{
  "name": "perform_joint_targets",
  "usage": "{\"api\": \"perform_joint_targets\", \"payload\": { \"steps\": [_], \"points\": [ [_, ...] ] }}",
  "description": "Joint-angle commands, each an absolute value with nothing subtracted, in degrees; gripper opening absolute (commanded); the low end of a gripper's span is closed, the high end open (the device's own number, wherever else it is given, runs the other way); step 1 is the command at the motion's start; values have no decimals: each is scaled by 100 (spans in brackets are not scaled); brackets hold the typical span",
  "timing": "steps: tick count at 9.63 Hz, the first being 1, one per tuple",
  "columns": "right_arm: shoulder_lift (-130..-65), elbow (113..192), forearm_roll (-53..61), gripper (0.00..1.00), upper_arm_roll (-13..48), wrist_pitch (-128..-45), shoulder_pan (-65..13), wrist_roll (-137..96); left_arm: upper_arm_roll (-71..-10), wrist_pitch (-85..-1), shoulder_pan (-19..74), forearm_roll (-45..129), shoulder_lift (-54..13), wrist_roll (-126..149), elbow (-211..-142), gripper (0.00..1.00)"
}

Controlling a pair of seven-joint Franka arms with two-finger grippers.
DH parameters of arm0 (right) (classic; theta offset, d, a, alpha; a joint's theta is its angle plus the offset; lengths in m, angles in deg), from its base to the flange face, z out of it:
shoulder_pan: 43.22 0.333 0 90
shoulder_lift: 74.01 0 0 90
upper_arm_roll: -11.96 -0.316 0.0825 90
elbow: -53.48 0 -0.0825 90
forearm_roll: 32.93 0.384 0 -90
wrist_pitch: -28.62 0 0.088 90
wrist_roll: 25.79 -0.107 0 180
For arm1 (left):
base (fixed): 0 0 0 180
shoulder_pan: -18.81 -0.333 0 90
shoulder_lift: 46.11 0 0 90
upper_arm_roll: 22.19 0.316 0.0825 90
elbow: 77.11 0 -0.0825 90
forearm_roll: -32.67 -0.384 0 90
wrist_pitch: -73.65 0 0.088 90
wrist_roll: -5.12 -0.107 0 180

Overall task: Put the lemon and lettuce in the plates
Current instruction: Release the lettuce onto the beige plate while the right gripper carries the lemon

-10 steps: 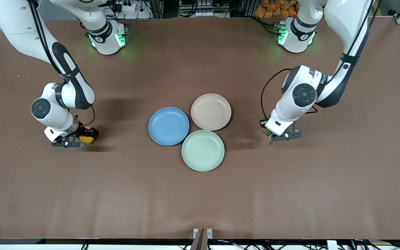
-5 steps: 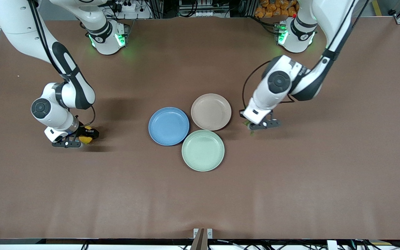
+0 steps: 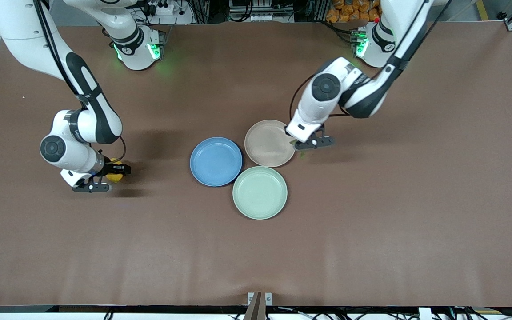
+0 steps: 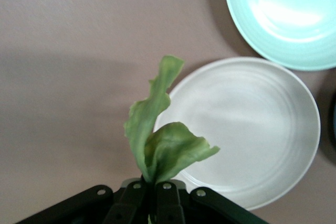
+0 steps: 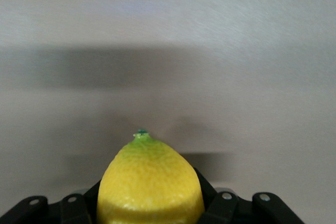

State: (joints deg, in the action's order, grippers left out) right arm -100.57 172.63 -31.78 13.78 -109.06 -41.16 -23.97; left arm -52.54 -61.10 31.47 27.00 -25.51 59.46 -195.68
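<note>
Tabletop [image 3: 371,231]: lemon [image 5: 150,182] within right pincer [image 5: 152,203].

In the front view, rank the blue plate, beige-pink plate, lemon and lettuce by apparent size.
1. Blue plate and beige-pink plate: look alike, no ranking.
2. Lemon: far smaller, partly hidden in the right gripper.
3. Lettuce: only a sliver shows under the left gripper, so its rank is unsure.

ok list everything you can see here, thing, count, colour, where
lemon: one, yellow, held in the right end effector at the right arm's end of the table
lettuce: one, green, held in the left end effector over the beige-pink plate's edge
blue plate: one, mid-table
beige-pink plate: one, beside the blue plate
mint-green plate: one, nearest the front camera
table: one, brown
right end effector: shut on the lemon
left end effector: shut on the lettuce
</note>
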Motion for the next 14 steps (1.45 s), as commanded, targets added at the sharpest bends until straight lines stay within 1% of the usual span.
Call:
{"api": "perform_joint_targets", "payload": {
  "steps": [1, 4, 6, 7, 10, 14],
  "points": [
    [-9967, 16898, -3135, 17, 1136, -10297, -4155, -2412, -5260, -6153, 3322, 2529, -2546, 6277, -19559, 0],
    [-9932, 16537, -3073, 17, 820, -9831, -4120, -2456, -5251, -6170, 3481, 2520, -2318, 6295, -19410, 0],
    [-9932, 16492, -2959, 17, 600, -9847, -3997, -2596, -5242, -6170, 3638, 2520, -2186, 6304, -19391, 0],
    [-9932, 16414, -2941, 18, 511, -9830, -3849, -2797, -5234, -6170, 3700, 2511, -2107, 6304, -19383, 0],
    [-9949, 16168, -2941, 18, 493, -9821, -3111, -3859, -5216, -6170, 3806, 2494, -1800, 6295, -19190, 0],
    [-9976, 16071, -2941, 18, 502, -9891, -2434, -4905, -5207, -6161, 3797, 1896, -1465, 6514, -19058, 0]
  ]
}}
